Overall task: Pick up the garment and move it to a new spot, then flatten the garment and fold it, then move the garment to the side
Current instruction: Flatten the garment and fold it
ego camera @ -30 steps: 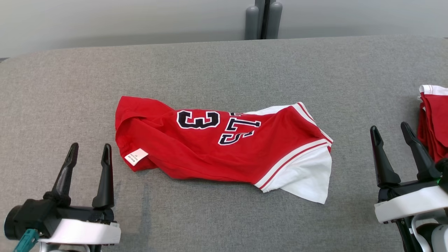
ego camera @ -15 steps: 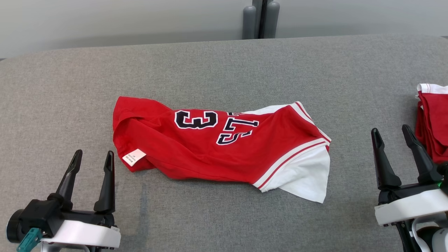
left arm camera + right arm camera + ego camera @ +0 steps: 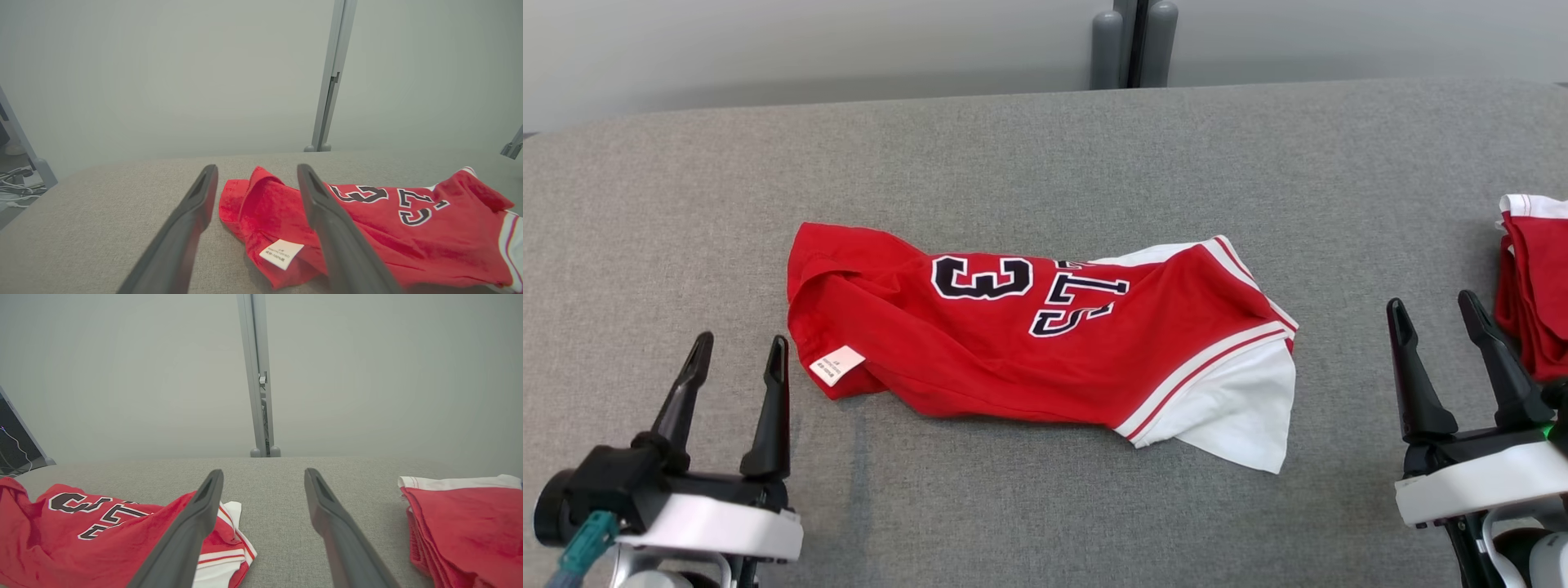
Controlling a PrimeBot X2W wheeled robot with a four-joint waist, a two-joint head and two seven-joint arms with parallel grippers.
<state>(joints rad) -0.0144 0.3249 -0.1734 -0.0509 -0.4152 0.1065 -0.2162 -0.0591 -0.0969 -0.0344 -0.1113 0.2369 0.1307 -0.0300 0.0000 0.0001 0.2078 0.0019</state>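
Head view: garment (image 3: pixel 1045 343) lies crumpled mid-way across the grey table (image 3: pixel 1045 147), number print up, white sleeve at its right end, label (image 3: pixel 836 364) at its near-left corner. Left gripper (image 3: pixel 742 340) sits near-left just beside that corner, right gripper (image 3: pixel 1431 300) near-right well apart from the garment, both spread wide and holding nothing, with a folded red stack (image 3: pixel 1535 286) at the right edge. Left wrist view: fingers frame the garment's left end, clear of the cloth. Right wrist view: spread fingers over bare table, garment's sleeve end to the left, red stack to the right.
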